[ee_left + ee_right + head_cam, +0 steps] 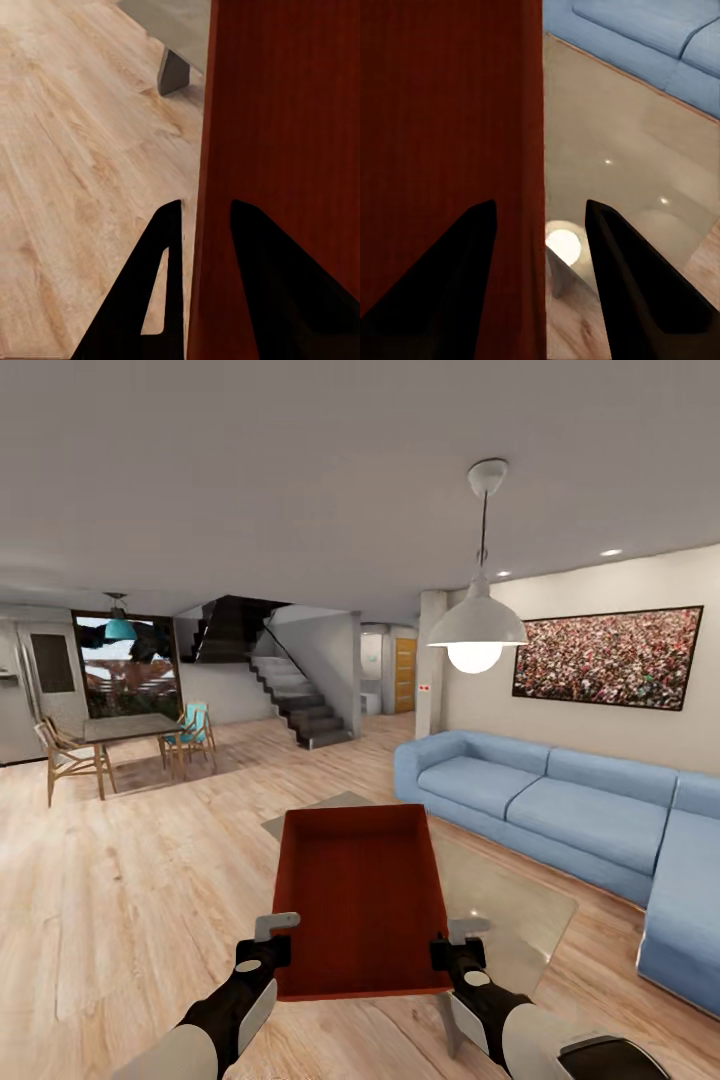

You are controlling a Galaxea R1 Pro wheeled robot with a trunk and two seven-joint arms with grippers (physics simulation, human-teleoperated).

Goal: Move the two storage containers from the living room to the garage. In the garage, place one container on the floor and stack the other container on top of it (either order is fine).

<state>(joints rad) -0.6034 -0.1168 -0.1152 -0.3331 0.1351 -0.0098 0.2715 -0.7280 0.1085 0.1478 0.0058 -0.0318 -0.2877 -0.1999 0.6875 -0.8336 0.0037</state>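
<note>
I am in the living room, on light wood planks (pixel 130 880). One orange-red storage container (pixel 362 895), a low-walled open box, is held level in front of me over the near end of a glass coffee table (pixel 520 910). My left gripper (pixel 272 942) is shut on its left wall near the front corner. My right gripper (pixel 456 945) is shut on the right wall. In the left wrist view the fingers (pixel 161 292) straddle the container's (pixel 285 112) edge. The right wrist view shows the same on the container (pixel 442 105). The garage is out of view.
A blue corner sofa (pixel 560 810) runs along the right wall, close to the table's far side. A white pendant lamp (pixel 477 630) hangs above it. A dining table with chairs (pixel 125 728) stands far left, stairs (pixel 300 705) and a hallway behind. Open wood floor lies to the left.
</note>
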